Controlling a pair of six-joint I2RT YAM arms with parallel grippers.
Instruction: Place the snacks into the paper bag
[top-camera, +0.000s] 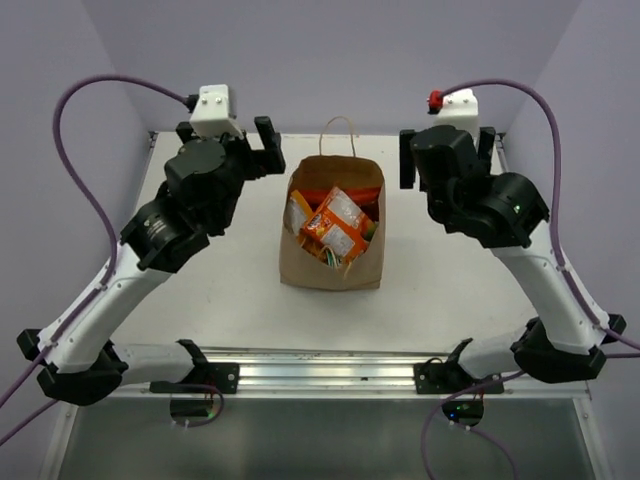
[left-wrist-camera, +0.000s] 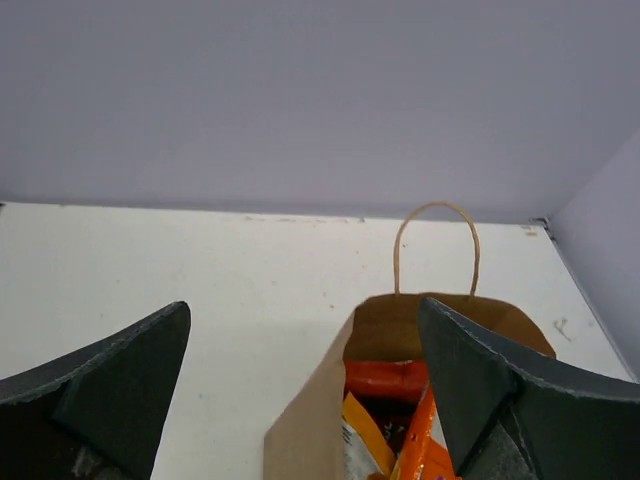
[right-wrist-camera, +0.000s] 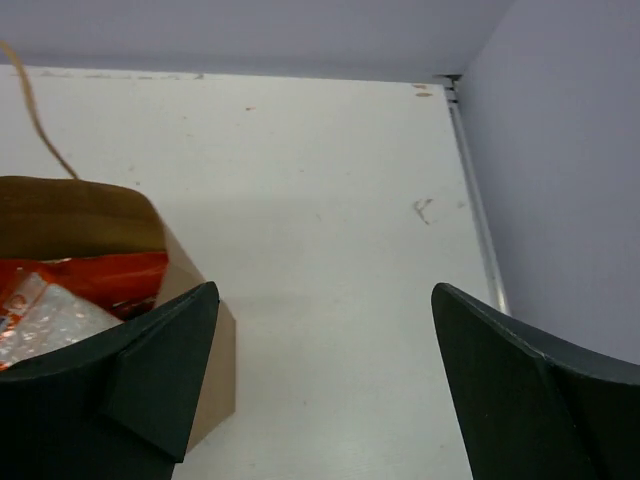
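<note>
The brown paper bag (top-camera: 331, 265) stands upright mid-table with several snacks inside: an orange packet (top-camera: 336, 226) on top, a red one (top-camera: 336, 193) behind it, a silvery one (top-camera: 298, 212) at the left. My left gripper (top-camera: 228, 140) is open and empty, left of the bag's rim. My right gripper (top-camera: 447, 150) is open and empty, right of the bag. The left wrist view shows the bag (left-wrist-camera: 310, 420), its handle (left-wrist-camera: 437, 245), a red packet (left-wrist-camera: 385, 378) and a yellow-orange packet (left-wrist-camera: 365, 430) between the open gripper (left-wrist-camera: 305, 400). The right wrist view shows the bag (right-wrist-camera: 70, 215) left of the open gripper (right-wrist-camera: 325, 380).
The white table (top-camera: 440, 290) is walled by lilac panels on three sides. A metal rail (top-camera: 330, 372) runs along the near edge between the arm bases. The table's right edge (right-wrist-camera: 480, 230) lies close to the right gripper.
</note>
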